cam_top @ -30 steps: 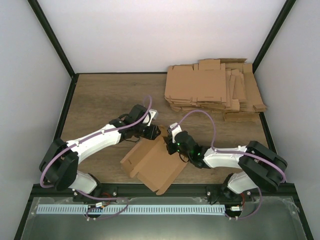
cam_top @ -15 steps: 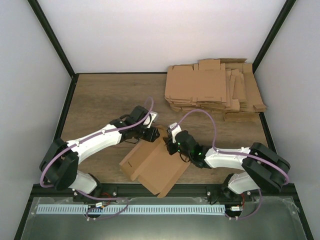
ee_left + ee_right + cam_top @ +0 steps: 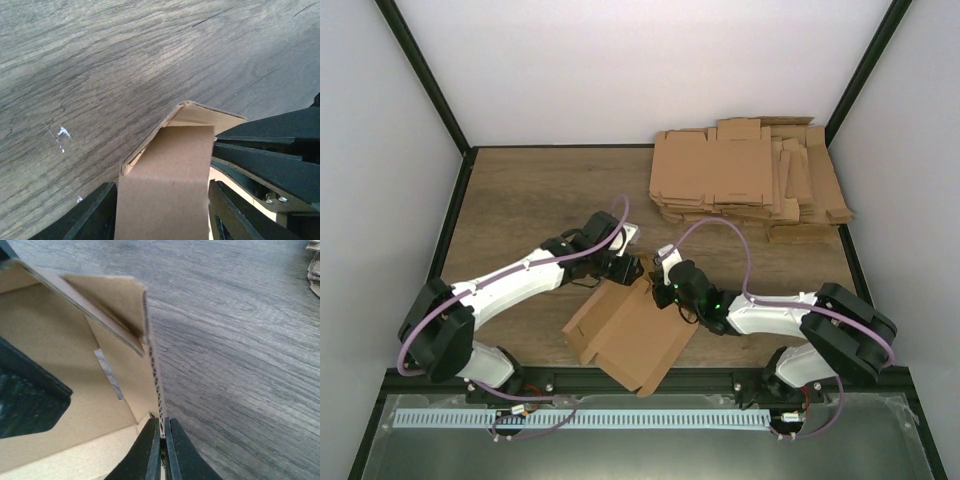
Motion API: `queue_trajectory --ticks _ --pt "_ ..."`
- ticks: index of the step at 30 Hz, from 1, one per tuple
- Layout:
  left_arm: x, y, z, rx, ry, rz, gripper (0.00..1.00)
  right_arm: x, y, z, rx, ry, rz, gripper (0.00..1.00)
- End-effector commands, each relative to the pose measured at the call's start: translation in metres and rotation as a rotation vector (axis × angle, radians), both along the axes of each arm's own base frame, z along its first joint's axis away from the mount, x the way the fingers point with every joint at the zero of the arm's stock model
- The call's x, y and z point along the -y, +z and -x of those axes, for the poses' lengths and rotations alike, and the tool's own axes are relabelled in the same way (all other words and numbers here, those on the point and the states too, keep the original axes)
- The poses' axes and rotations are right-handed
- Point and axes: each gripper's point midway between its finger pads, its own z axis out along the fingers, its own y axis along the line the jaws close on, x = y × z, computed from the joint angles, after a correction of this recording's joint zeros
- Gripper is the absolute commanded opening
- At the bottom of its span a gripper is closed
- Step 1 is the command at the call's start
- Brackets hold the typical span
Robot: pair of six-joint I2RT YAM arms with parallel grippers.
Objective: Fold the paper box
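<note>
The paper box (image 3: 630, 335) is a brown cardboard piece lying partly folded near the front edge of the table, between the two arms. My left gripper (image 3: 625, 268) is at its far corner. In the left wrist view a folded flap (image 3: 167, 185) lies between the left fingers (image 3: 92, 215), which stand apart close to its two edges. My right gripper (image 3: 662, 292) is at the box's right far side. In the right wrist view it (image 3: 162, 422) is shut on the thin edge of an upright side wall (image 3: 152, 355), with a small corner flap bent inward beside it.
A pile of flat cardboard blanks (image 3: 750, 180) lies at the back right of the wooden table (image 3: 520, 200). A black frame runs along the table's sides and the near edge, where both arm bases sit.
The right gripper has closed on the box's side wall. The box has shifted slightly to the right, and the left gripper has moved a little nearer to the right one and widened slightly.
</note>
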Motion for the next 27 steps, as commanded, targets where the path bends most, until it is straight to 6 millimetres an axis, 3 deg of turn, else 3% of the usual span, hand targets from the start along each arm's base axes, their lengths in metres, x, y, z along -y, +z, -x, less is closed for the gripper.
queue_trajectory --ticks 1,8,15,22,27 --pt "0.013 0.024 -0.001 0.021 -0.02 0.076 0.55 -0.001 0.001 -0.002 0.009 -0.02 -0.011 0.01" --pt "0.022 0.049 0.001 0.017 -0.011 0.176 0.82 0.002 -0.005 0.001 0.001 -0.016 -0.003 0.01" --pt "0.018 0.074 -0.005 0.038 0.02 0.226 0.99 0.0 -0.003 0.002 0.014 0.003 0.001 0.01" --pt "-0.008 0.105 -0.021 0.061 0.084 0.304 0.99 0.0 -0.003 0.002 0.02 0.012 0.006 0.01" --pt "-0.035 0.106 -0.034 0.054 0.121 0.312 0.95 0.0 -0.003 0.002 0.021 0.011 0.006 0.01"
